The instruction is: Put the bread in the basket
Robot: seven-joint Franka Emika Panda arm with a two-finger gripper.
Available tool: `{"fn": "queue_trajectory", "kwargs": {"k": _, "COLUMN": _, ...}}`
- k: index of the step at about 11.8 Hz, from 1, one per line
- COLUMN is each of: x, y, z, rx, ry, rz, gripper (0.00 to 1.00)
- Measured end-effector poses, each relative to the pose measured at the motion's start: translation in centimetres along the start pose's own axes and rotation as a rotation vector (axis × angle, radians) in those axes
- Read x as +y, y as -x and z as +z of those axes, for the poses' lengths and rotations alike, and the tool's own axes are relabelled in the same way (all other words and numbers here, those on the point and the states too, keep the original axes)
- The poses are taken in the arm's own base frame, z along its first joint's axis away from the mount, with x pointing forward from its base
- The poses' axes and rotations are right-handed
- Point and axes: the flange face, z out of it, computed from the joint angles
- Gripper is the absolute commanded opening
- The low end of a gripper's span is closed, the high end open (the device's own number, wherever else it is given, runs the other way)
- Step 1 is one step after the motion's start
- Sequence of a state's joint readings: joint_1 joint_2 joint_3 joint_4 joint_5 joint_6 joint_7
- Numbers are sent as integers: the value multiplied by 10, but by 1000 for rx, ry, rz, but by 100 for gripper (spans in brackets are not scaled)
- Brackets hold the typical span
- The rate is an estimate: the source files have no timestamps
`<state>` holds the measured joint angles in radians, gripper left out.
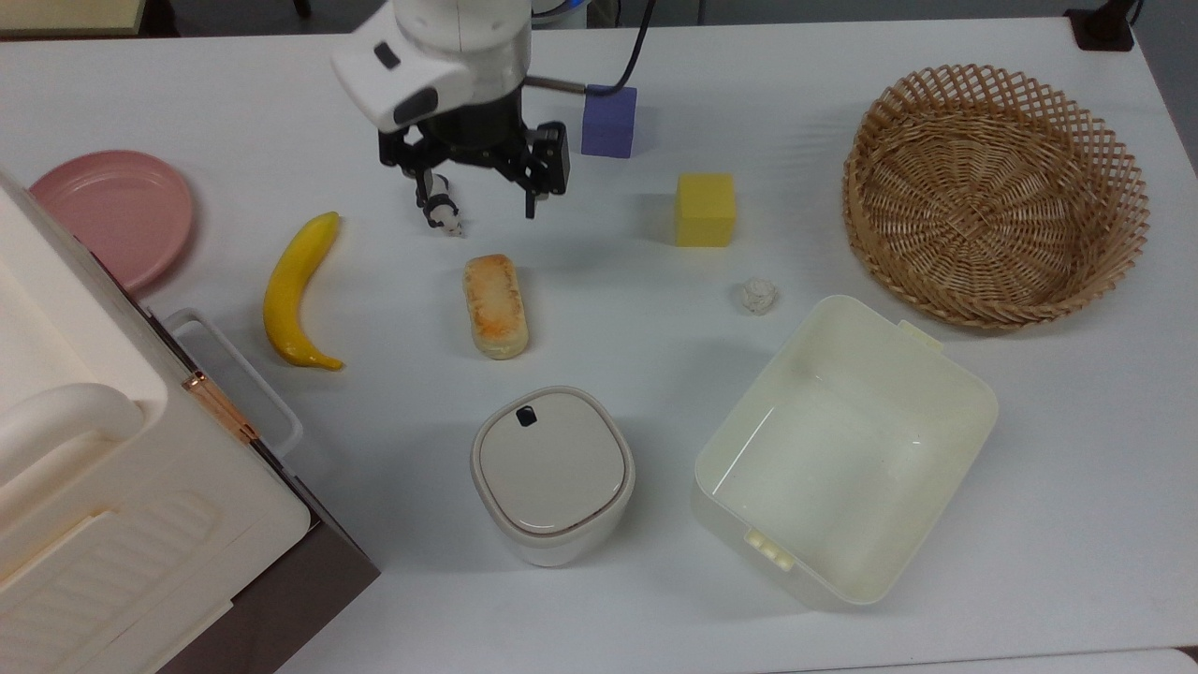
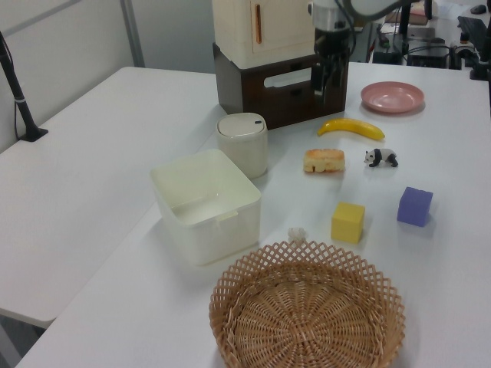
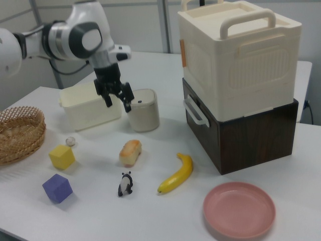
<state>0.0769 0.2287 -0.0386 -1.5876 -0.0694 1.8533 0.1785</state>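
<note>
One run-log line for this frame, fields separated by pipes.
phase: approach | end effector: open, empty, above table short of bread | bread: on table, untouched | basket: empty

Top view: the pincer (image 1: 474,201) overlaps the panda figure (image 1: 447,221), hiding a small part of it. The stacked storage boxes (image 1: 103,487) are cut by the top view's left and bottom edges. Left view: the basket (image 2: 307,310) is cropped at the bottom edge. Right view: the basket is cut at the right view's left edge.

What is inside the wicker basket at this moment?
Nothing: the wicker basket shows only its bare woven floor. The bread lies on the white table, and the open hand holds nothing.
</note>
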Motion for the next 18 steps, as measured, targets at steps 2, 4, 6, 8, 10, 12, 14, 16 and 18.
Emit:
{"fn": "queue_trajectory", "kwargs": {"k": 2, "x": -3, "y": 4, "z": 34, "rx": -45, "ry": 6, "rz": -61, "gripper": 100}}
{"fn": "queue_trajectory", "kwargs": {"k": 4, "x": -8, "y": -2, "z": 75, "rx": -49, "ry": 6, "rz": -86, "gripper": 100}}
{"fn": "queue_trajectory", "kwargs": {"k": 6, "x": -13, "y": -6, "z": 115, "rx": -57, "ry": 6, "rz": -98, "gripper": 100}}
{"fn": "queue_trajectory", "kwargs": {"k": 8, "x": -15, "y": -6, "z": 137, "rx": -77, "ry": 7, "rz": -137, "gripper": 100}}
{"fn": "queue_trajectory", "kwargs": {"k": 10, "x": -15, "y": -5, "z": 161, "rx": -107, "ry": 10, "rz": -170, "gripper": 90}}
{"fn": "queue_trajectory", "kwargs": {"k": 12, "x": -17, "y": -8, "z": 179, "rx": -88, "ry": 8, "rz": -182, "gripper": 75}}
{"fn": "queue_trajectory", "kwargs": {"k": 14, "x": -16, "y": -7, "z": 188, "rx": -85, "ry": 6, "rz": -224, "gripper": 64}}
{"fn": "queue_trajectory", "kwargs": {"k": 16, "x": -8, "y": -9, "z": 189, "rx": -79, "ry": 10, "rz": -245, "gripper": 64}}
{"fn": "queue_trajectory", "kwargs": {"k": 18, "x": 1, "y": -12, "z": 184, "rx": -68, "ry": 15, "rz": -247, "gripper": 64}}
